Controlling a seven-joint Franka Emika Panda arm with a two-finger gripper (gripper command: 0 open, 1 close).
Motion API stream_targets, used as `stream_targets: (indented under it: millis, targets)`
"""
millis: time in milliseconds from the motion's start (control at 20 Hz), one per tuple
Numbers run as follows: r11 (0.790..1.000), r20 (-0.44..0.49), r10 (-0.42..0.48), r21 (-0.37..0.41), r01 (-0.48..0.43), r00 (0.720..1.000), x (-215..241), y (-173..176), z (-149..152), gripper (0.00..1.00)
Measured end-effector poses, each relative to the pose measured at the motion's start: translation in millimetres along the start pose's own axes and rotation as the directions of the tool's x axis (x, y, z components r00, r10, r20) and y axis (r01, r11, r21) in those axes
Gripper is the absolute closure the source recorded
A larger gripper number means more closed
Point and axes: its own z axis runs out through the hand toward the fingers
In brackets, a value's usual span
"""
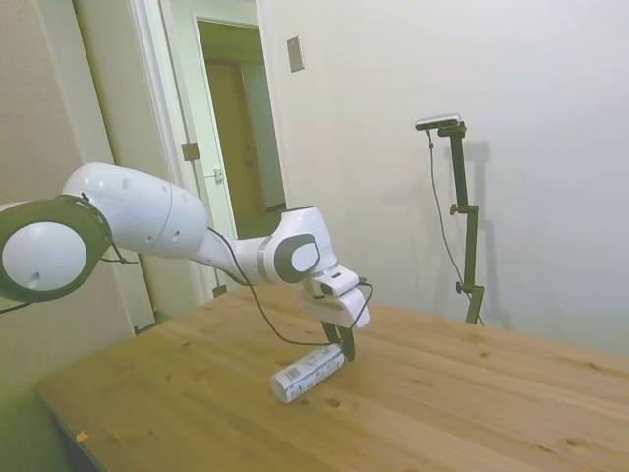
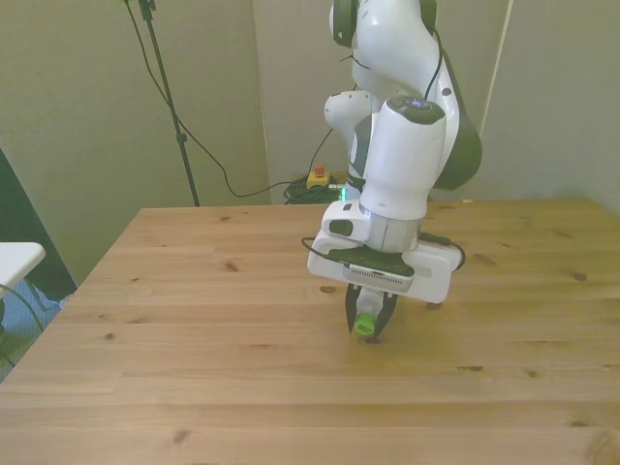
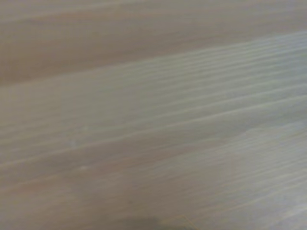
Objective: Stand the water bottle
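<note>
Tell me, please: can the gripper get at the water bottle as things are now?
Probably yes. The gripper already sits at the green-capped end of the water bottle, fingers either side of it, and nothing else on the table stands between them.

A wooden table (image 2: 194, 329), with an open doorway (image 1: 241, 128) behind.

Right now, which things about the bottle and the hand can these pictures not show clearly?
- Front view: the water bottle shows little beyond its green cap; the hand hides the rest.
- Side view: the cap end sits behind the hand; the label print is too small to read.
- Side view: whether the bottle's base touches the table cannot be told.
- Wrist view: only blurred wood grain, no bottle.
</note>
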Motion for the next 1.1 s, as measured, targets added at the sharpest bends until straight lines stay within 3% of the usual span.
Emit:
stream_targets:
  millis: [250,450,700,900,1100]
  targets:
    - [0.983,-0.12,0.111,0.161,-0.091,0.987,-6,-9,-74,1.0]
    - [0.952,-0.259,0.213,0.271,-0.141,0.942,-8,-4,-103,1.0]
    - [0.911,-0.408,0.318,0.38,-0.157,0.856,-5,9,-114,1.0]
    - [0.912,-0.434,0.308,0.39,-0.131,0.847,-20,15,-107,1.0]
    - [0.896,-0.448,0.314,0.43,-0.106,0.837,-13,16,-96,1.0]
